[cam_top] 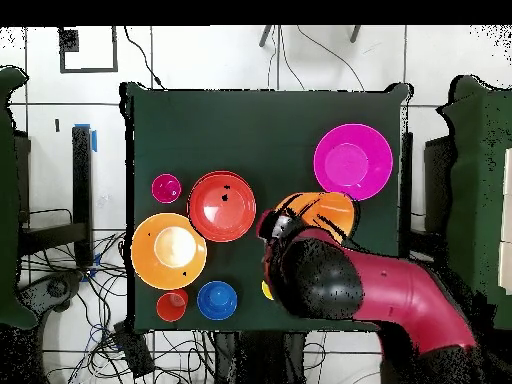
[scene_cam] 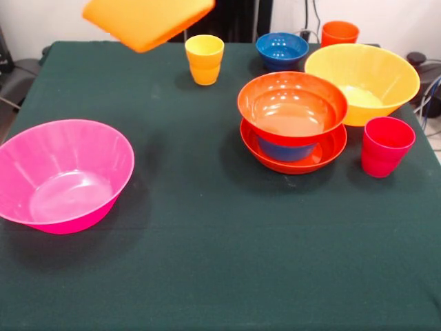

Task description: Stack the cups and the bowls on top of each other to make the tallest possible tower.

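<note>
One orange bowl (scene_cam: 148,21) hangs tilted above the surface's (scene_cam: 207,262) middle (gripper's grasp unseen), the stacked red bowls (scene_cam: 293,107) sideways.

1. The light is bright and even, coming from above — soft shadows lie on the green table (scene_cam: 207,262) beside each bowl.
2. White glare spots shine inside the stacked red-orange bowl (scene_cam: 293,107).
3. The lifted orange bowl (scene_cam: 148,21) looks slightly blurred.
</note>
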